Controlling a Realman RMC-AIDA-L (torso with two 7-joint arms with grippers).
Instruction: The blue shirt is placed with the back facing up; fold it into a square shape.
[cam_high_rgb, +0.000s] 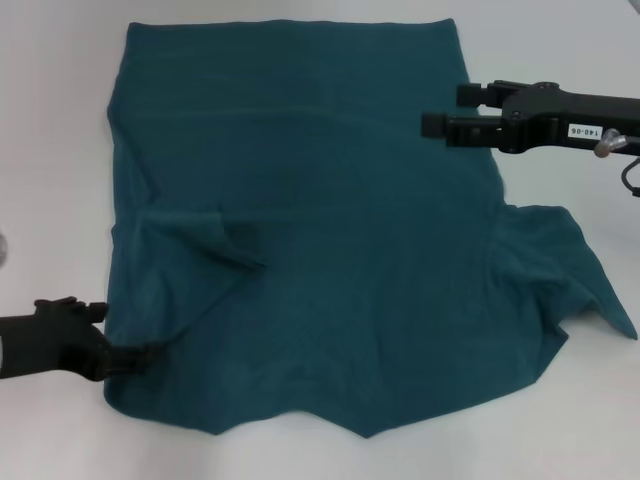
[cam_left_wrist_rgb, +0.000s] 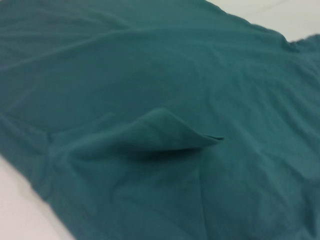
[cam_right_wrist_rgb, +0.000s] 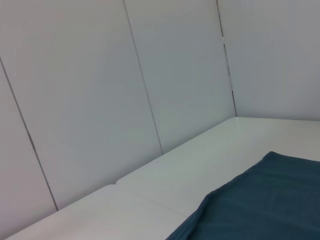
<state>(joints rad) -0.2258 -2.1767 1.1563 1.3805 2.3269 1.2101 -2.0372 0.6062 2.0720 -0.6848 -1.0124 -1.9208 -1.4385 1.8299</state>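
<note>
The blue shirt (cam_high_rgb: 320, 200) lies spread over the white table, its hem at the far side. Its left sleeve is turned in over the body as a pointed flap (cam_high_rgb: 235, 248), which shows in the left wrist view (cam_left_wrist_rgb: 170, 135). The right sleeve (cam_high_rgb: 570, 260) still sticks out to the right. My left gripper (cam_high_rgb: 135, 356) is low at the shirt's near-left edge, its tip overlapping the fabric. My right gripper (cam_high_rgb: 450, 108) hovers open above the shirt's far right edge. In the right wrist view only a corner of the shirt (cam_right_wrist_rgb: 260, 200) shows.
The white table (cam_high_rgb: 60, 150) runs bare to the left, behind and in front of the shirt. White wall panels (cam_right_wrist_rgb: 100, 100) stand past the table's far edge (cam_right_wrist_rgb: 175, 180). A cable and fitting (cam_high_rgb: 612, 145) hang on the right arm.
</note>
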